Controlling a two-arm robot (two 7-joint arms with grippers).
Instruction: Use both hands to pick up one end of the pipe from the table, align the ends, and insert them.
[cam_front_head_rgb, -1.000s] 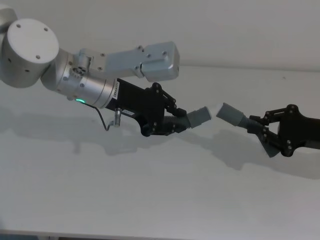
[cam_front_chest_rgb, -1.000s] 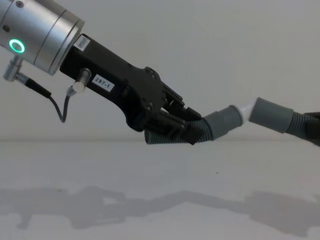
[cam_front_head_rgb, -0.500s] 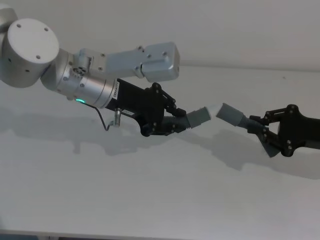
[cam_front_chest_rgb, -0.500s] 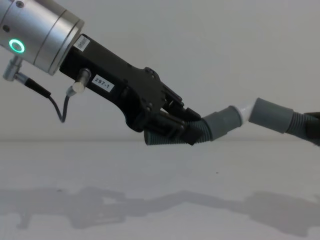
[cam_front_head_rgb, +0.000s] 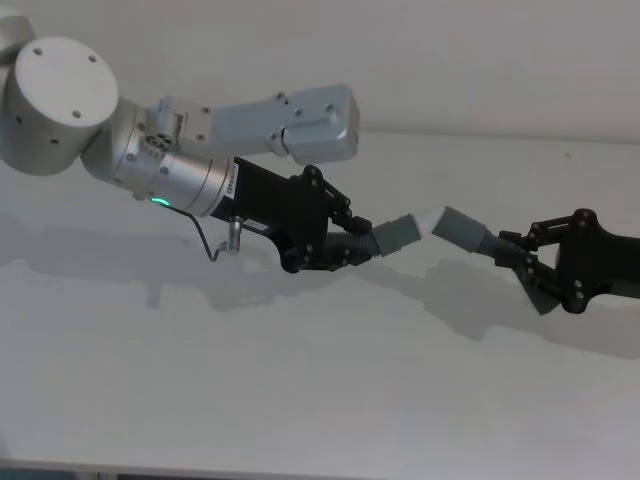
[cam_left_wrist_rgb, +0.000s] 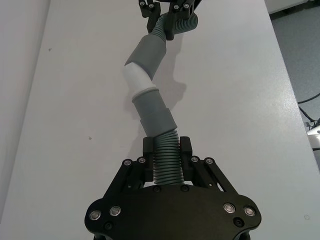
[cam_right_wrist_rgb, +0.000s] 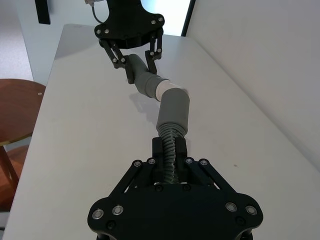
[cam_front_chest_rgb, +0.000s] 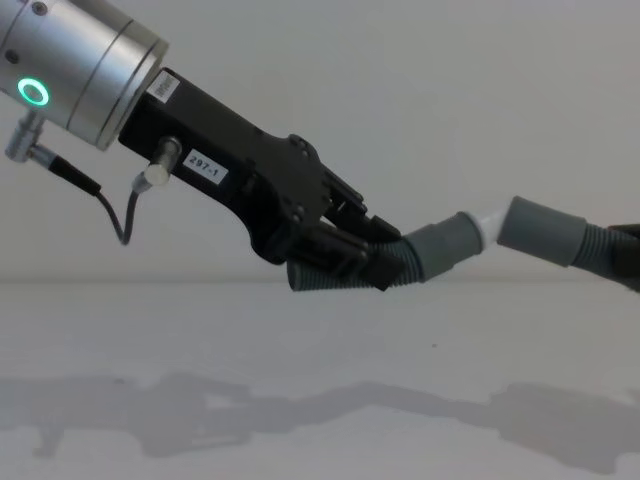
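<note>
Two grippers hold the two pipe pieces in the air above the table, cuffs meeting between them. Left gripper, on the silver arm with the green ring light, is clamped on the ribbed hose of the left pipe piece; in the left wrist view its fingers squeeze the hose from both sides. Right gripper comes in from the right edge, clenched on the ribbed part of the right pipe piece.

White tip of the narrower cuff touches the mouth of the wider socket cuff. A short stretch of white shows between the grey cuffs, so it is not fully seated. The pieces meet at an angle, not in a straight line: left cuff tilts up toward the right, right cuff slopes down away from it. How deep the tip sits inside the socket can't be told.

Both pieces ride well above the table, their shadows falling on it below. Plenty of bare white surface near, left and right of the grippers. Far edge of the table meets the pale wall just behind the arms. Near edge runs along the bottom of the head view, well apart from the pipes.
</note>
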